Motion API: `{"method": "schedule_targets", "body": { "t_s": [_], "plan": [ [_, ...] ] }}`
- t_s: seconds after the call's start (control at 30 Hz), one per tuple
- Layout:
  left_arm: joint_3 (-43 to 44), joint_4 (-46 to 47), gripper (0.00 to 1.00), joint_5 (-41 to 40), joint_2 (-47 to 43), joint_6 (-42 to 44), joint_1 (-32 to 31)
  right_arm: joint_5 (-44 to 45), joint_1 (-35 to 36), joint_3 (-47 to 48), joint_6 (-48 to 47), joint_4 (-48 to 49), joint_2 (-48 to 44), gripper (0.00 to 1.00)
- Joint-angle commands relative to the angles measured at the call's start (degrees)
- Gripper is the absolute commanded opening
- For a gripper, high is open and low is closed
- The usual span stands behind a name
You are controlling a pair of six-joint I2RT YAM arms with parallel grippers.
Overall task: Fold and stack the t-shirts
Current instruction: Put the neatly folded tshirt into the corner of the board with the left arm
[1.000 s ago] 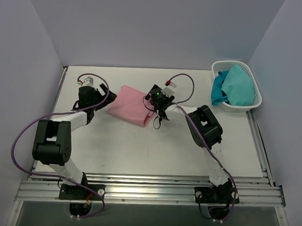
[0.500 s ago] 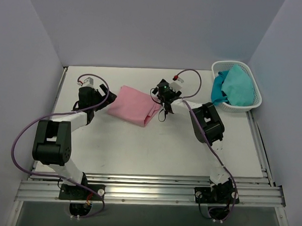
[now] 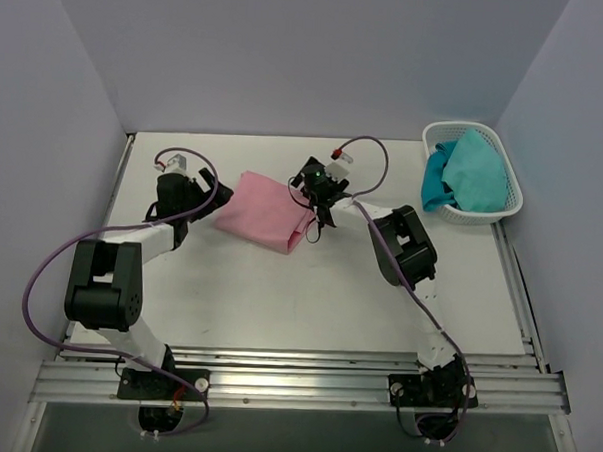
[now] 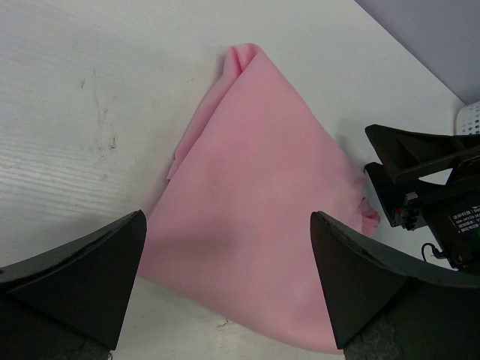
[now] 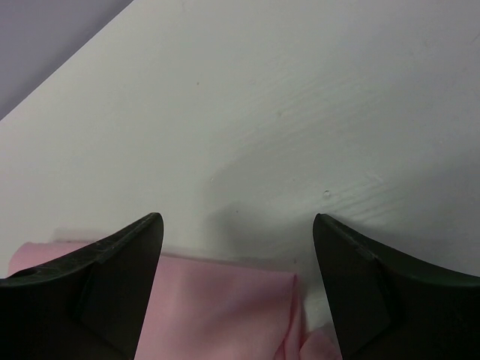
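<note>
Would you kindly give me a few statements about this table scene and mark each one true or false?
1. A pink t-shirt lies folded on the table. True.
2. The basket is empty. False: a teal cloth lies in it.
3. The left tool is shut on the shirt. False: its jaws stand wide open, by the shirt's left edge.
4. The right tool is open, at the shirt's right edge. True.
</note>
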Motion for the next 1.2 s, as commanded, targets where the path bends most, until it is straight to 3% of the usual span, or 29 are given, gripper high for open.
{"method": "schedule_targets", "body": {
  "t_s": [0.0, 0.33, 0.43, 0.47, 0.53, 0.87, 1.17],
  "plan": [
    [1.3, 3.2, 0.99, 1.1, 0.7, 0.0, 0.1, -1.0, 1.7, -0.3, 0.8, -3.9, 0.8, 0.77],
    [1.2, 4.0, 0.99, 1.7, 1.4, -0.6, 0.1, -2.2, 2.6, -1.7, 1.8, -3.7, 0.9, 0.58],
    [0.8, 4.3, 1.00, 1.7, 1.4, -0.7, 0.1, -2.2, 2.7, -2.4, 2.0, -3.6, 0.6, 0.37],
    [0.7, 4.4, 0.99, 1.6, 1.5, -0.7, 0.0, -2.2, 2.7, -2.5, 2.0, -3.7, 0.5, 0.21],
    [0.7, 4.5, 1.00, 1.7, 1.6, -0.8, 0.1, -1.7, 2.8, -2.7, 2.2, -4.5, 0.4, 0.01],
    [0.3, 5.5, 1.00, 2.0, 2.1, -1.0, 0.1, -2.2, 2.8, -3.3, 2.1, -4.1, -0.7, 0.00],
    [0.0, 5.9, 0.99, 2.6, 1.9, -1.3, 0.1, -2.9, 6.2, -1.5, 2.0, -7.2, -7.2, 0.00]
  ]
}}
